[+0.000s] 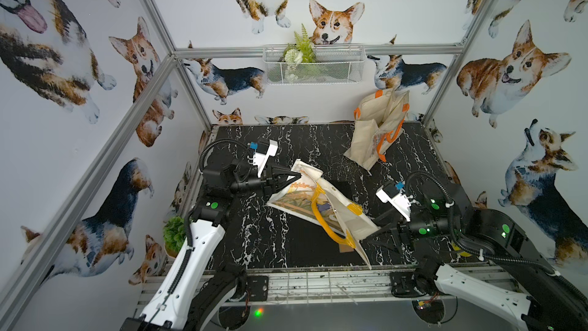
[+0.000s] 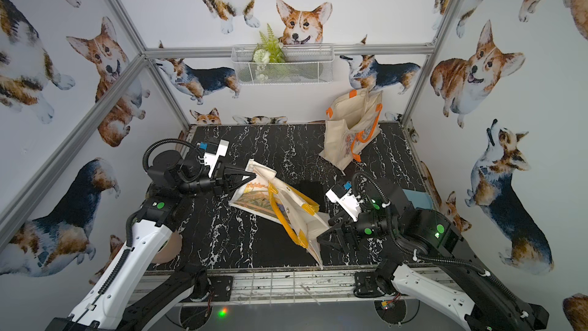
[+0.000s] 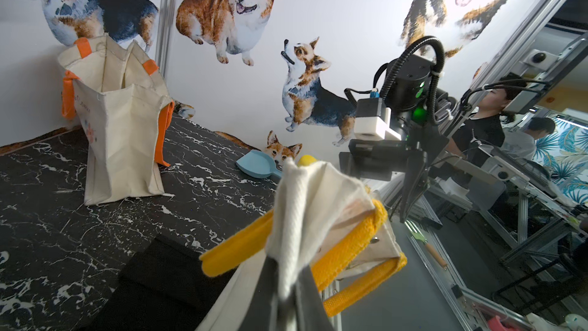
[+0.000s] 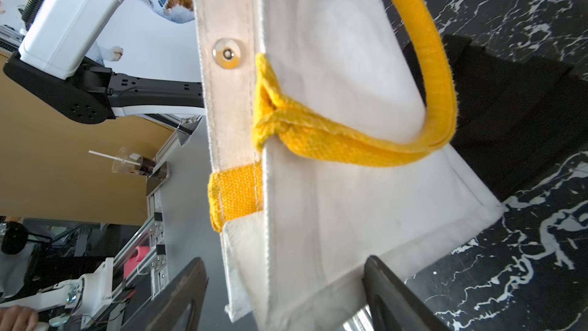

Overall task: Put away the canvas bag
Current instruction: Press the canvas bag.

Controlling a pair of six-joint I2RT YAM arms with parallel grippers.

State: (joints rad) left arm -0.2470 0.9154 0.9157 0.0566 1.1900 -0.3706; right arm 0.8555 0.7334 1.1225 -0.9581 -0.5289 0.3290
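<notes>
The canvas bag [image 1: 340,214] is cream with yellow handles [image 1: 318,214] and a printed picture on one side. It hangs tilted above the middle of the black marble table [image 1: 261,243] in both top views. My left gripper [image 1: 298,176] is shut on a bunched corner of its cloth [image 3: 296,218]; the left gripper [image 3: 288,284] shows that cloth pinched between its jaws. My right gripper [image 1: 370,239] is open at the bag's lower edge. In the right wrist view the right gripper [image 4: 283,265] has its jaws wide apart, with the bag's hem [image 4: 305,249] between them, untouched by either.
A second cream bag with orange handles [image 1: 375,132] stands open at the back right. A white wire basket [image 1: 343,68] with a plant hangs on the back wall. A black cloth [image 1: 342,186] lies under the bag. A blue scoop [image 3: 254,163] lies at the right edge, a small potted plant [image 1: 174,234] at the left.
</notes>
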